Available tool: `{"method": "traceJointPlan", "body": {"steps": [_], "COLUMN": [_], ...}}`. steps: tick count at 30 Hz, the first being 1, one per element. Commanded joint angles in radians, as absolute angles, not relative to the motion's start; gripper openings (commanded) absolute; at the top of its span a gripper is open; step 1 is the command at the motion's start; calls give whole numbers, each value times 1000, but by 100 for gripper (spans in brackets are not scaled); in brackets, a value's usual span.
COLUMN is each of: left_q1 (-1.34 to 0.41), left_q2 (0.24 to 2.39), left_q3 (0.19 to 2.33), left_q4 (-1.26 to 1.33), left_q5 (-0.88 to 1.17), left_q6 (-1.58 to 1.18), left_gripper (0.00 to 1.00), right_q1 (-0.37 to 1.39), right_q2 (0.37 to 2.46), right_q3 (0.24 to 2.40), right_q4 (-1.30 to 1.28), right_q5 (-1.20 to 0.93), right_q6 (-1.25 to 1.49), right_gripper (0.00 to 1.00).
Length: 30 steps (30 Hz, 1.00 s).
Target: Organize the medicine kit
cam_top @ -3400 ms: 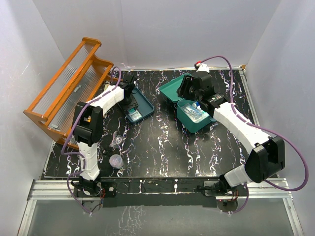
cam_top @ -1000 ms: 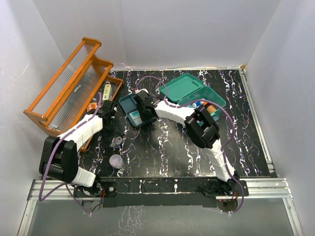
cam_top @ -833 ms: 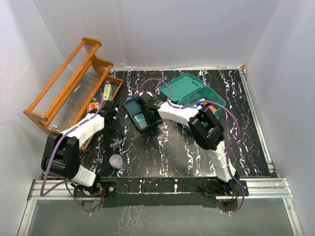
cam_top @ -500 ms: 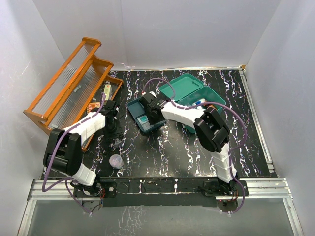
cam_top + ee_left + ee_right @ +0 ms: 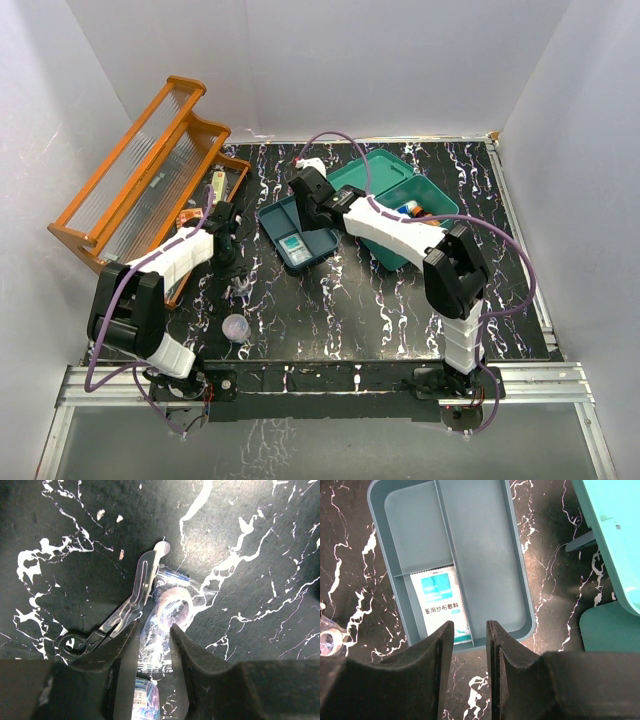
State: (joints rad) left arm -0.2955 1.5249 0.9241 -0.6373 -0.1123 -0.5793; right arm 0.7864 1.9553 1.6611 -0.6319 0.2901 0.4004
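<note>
The teal medicine kit box [image 5: 412,235] stands open right of centre, with small items inside. Its flat divided insert tray [image 5: 285,213] lies just left of it and holds a white gauze pack [image 5: 440,605]. My right gripper [image 5: 469,625] hangs above the tray's near rim [image 5: 495,641]. Its jaws are partly open and nothing sits between them. My left gripper [image 5: 155,627] is down on the table left of the tray. Its fingers press both sides of a clear bag with a tape roll [image 5: 172,612].
Metal scissors with black handles [image 5: 135,597] lie touching the bag's left side. A blue-printed packet [image 5: 145,700] lies under the left gripper. The orange rack [image 5: 140,175] stands at the far left, with a small carton in it. A small round packet [image 5: 235,327] sits nearer.
The insert tray has slid right toward the box with my right gripper, which has then lifted back off it. My left gripper has come down over the clear bag and its jaws have narrowed.
</note>
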Motion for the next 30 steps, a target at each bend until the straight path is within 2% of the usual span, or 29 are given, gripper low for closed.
{"method": "traceJointPlan", "body": {"steps": [1, 5, 17, 25, 30], "left_q1": [-291, -291, -290, -291, -290], "left_q2": [1539, 1570, 1594, 1460, 1468], "left_q3": [955, 946, 944, 1023, 1102], "left_q4": [-615, -594, -577, -551, -460], "left_q5": [-115, -106, -103, -82, -32], "left_q6": [-575, -575, -563, -597, -706], "left_gripper": [28, 27, 4, 4, 6], "right_q1": [781, 782, 782, 768, 757], "right_q2": [1898, 1889, 1866, 1788, 1697], "right_q3": [1650, 1641, 1642, 1601, 1544], "right_q4": [-574, -574, -565, -516, -460], "right_q5": [315, 315, 334, 372, 385], "right_q6": [429, 434, 434, 452, 459], "right_gripper": [30, 30, 29, 28, 28]}}
